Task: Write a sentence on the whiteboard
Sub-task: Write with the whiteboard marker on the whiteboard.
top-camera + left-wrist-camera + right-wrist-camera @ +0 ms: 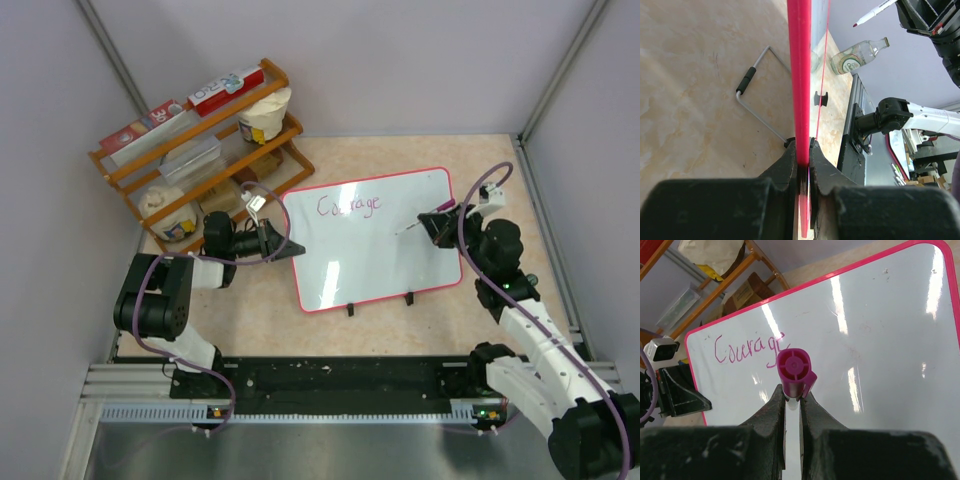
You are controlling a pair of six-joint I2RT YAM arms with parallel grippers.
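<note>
The whiteboard, white with a pink-red rim, lies in the middle of the table. One word of the sentence, "Courage", stands in purplish-pink cursive on its upper left; it also shows in the right wrist view. My left gripper is shut on the board's left rim, jaws on either side. My right gripper is shut on a marker with a magenta cap end. The marker's tip sits just right of the word, a little off the surface.
A wooden rack with boxes and tubs stands at the back left, close to my left arm. Two black clips sit at the board's near edge. A wire stand and a glass bottle show in the left wrist view. Walls close in on both sides.
</note>
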